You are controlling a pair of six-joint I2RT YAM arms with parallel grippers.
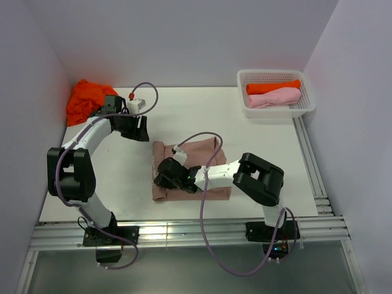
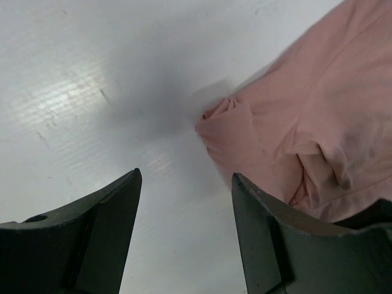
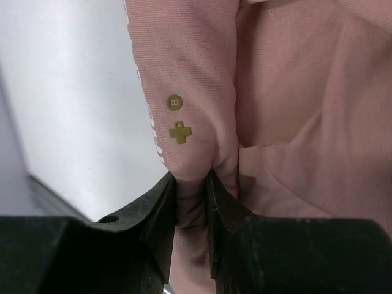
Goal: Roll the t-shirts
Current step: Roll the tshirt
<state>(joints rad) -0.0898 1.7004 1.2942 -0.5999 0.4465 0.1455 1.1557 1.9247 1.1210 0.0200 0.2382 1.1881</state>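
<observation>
A dusty pinkish-brown t-shirt point(image 1: 208, 156) lies folded on the white table point(image 1: 122, 177), in front of the arms. My right gripper point(image 1: 164, 174) is at the shirt's left edge. In the right wrist view it point(image 3: 190, 176) is shut on a bunched fold of the shirt point(image 3: 282, 92), just below a small yellow printed mark point(image 3: 179, 131). My left gripper point(image 1: 142, 130) hangs open over bare table beside the shirt's far left corner. In the left wrist view nothing is between its jaws point(image 2: 186, 174), and the shirt's corner point(image 2: 306, 122) is up and to the right.
A loose bright orange t-shirt point(image 1: 89, 98) is heaped at the far left corner by the wall. A white mesh basket point(image 1: 309, 101) at the far right holds a rolled orange shirt point(image 1: 272, 87) and a rolled light pink one point(image 1: 274, 97). A metal rail point(image 1: 184, 229) runs along the near edge.
</observation>
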